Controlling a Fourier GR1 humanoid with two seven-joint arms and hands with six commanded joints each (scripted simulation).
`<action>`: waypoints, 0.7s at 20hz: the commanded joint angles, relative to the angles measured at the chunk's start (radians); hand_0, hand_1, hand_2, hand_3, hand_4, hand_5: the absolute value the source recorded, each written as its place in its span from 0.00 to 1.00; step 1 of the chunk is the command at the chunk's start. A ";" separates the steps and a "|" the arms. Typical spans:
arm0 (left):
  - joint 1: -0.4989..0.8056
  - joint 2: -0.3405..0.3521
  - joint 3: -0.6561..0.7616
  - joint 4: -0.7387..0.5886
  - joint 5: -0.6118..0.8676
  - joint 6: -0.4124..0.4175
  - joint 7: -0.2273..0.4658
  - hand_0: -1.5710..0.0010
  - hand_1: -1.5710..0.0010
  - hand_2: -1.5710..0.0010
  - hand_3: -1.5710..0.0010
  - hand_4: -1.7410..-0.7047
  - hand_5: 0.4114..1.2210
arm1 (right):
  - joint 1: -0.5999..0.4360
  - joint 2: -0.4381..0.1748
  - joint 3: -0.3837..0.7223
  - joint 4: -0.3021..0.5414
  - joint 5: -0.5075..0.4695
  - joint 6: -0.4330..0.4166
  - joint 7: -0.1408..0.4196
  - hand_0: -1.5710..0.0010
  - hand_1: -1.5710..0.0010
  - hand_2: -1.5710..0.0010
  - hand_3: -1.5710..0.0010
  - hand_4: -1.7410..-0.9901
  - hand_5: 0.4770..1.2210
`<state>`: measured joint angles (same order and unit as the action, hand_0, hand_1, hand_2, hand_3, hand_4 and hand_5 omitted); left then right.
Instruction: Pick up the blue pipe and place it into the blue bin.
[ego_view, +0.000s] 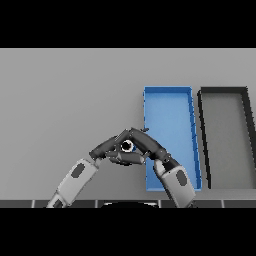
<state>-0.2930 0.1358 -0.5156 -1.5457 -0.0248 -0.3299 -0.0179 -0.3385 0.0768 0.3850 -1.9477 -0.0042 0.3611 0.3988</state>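
We recorded both hands meeting low on the grey worktop (70, 100), just left of the blue bin (170, 100). The left hand (107, 147) and right hand (145, 145) had their fingers (131, 159) curled toward each other around a small round object (127, 146), white-rimmed with a dark centre; its colour could not be told. A black bin (225, 95) stood just right of the blue one.

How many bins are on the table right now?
2. The blue bin lies right of centre, next to the hands; the black bin lies directly to its right, near the table's right edge.
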 joint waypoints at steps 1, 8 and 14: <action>0.014 0.003 0.002 -0.009 0.011 0.000 0.032 0.98 0.98 0.98 0.99 0.86 0.26 | -0.001 0.002 0.000 0.010 0.006 0.001 -0.007 0.00 0.00 0.00 0.00 0.34 1.00; 0.022 0.000 0.001 -0.018 0.014 0.011 0.104 1.00 1.00 1.00 1.00 0.84 0.16 | -0.060 0.082 -0.099 -0.017 -0.264 -0.053 0.128 0.00 0.00 0.00 0.00 0.33 1.00; 0.046 0.017 -0.001 -0.046 0.020 0.008 0.119 1.00 1.00 1.00 1.00 0.85 0.11 | -0.256 -0.032 -0.177 -0.043 -0.419 -0.221 0.208 0.00 0.00 0.00 0.00 0.33 1.00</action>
<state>-0.2466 0.1535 -0.5168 -1.5916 -0.0050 -0.3224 0.1001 -0.5963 0.0431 0.2070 -1.9914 -0.4238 0.1391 0.6023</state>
